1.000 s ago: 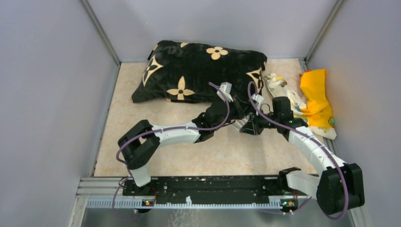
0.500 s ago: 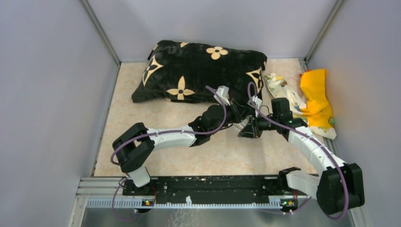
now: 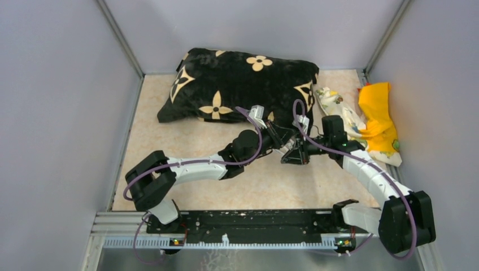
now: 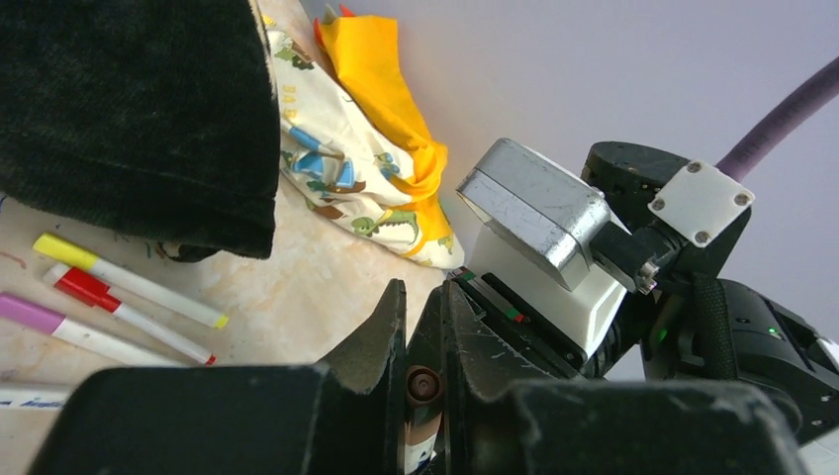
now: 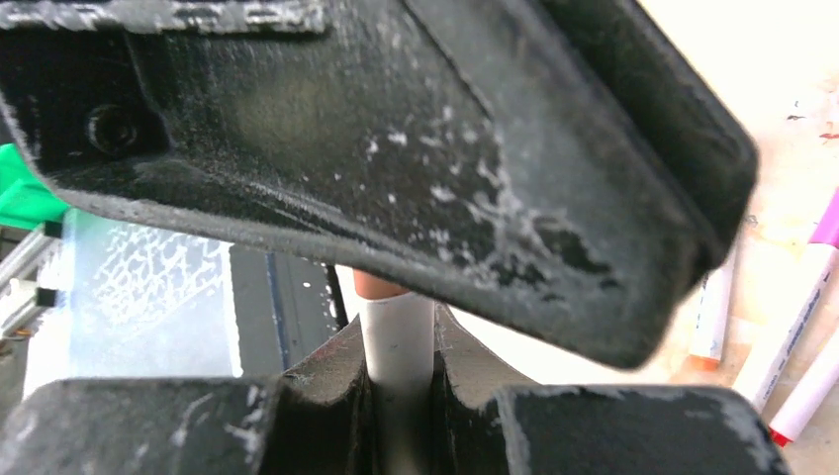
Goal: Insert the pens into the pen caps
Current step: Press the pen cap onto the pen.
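My left gripper (image 4: 423,293) is shut on a small brown pen cap (image 4: 425,386), whose round end faces the camera. My right gripper (image 5: 399,325) is shut on a white pen (image 5: 398,346). Its brown tip (image 5: 379,287) points up and vanishes behind the black body of the left gripper. In the top view the left gripper (image 3: 281,141) and right gripper (image 3: 290,153) meet nose to nose in front of the cushion. Loose pens with a yellow cap (image 4: 61,249), a red cap (image 4: 84,287) and a pink cap (image 4: 30,313) lie on the table by the cushion's edge.
A big black cushion with cream flowers (image 3: 237,84) fills the back of the table. To its right lie a patterned cloth (image 3: 338,108) and a yellow cloth (image 3: 379,116). Grey walls close in three sides. More pens (image 5: 801,297) lie at the right.
The left arm's elbow has swung left and nearer, stretching the arm out. Both grippers have drifted a little to the left together, still shut and facing each other.
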Tool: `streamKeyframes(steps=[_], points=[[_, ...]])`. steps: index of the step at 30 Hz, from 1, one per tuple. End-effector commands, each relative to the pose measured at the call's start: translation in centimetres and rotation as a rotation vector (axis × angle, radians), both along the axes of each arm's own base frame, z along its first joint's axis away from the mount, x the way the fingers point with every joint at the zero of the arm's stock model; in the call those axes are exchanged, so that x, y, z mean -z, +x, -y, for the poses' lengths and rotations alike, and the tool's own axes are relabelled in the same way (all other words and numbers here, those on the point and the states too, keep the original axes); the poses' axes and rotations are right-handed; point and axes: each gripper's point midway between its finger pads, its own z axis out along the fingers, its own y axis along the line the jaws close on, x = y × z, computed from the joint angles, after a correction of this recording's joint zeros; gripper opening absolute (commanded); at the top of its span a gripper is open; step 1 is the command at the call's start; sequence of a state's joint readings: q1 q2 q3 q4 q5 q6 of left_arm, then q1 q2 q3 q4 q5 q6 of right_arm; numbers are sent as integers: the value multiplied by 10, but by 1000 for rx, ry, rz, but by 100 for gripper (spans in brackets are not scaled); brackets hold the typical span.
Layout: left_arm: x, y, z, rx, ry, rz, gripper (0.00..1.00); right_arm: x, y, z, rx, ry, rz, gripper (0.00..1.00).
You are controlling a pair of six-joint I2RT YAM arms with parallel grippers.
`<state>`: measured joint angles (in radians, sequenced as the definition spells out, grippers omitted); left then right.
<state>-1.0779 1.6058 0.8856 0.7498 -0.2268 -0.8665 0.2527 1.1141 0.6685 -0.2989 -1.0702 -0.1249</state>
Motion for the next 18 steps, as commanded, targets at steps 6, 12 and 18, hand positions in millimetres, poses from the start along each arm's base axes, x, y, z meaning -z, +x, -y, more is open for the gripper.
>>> streamKeyframes(steps=[6, 12, 18], points=[[66, -110, 29, 405, 165, -159, 21, -51, 64, -16, 21, -22, 454, 0], [46, -88, 9, 293, 139, -105, 44, -45, 52, -20, -63, -11, 449, 0], [33, -73, -21, 194, 150, -49, 59, -35, 43, -19, -130, -23, 446, 0]])
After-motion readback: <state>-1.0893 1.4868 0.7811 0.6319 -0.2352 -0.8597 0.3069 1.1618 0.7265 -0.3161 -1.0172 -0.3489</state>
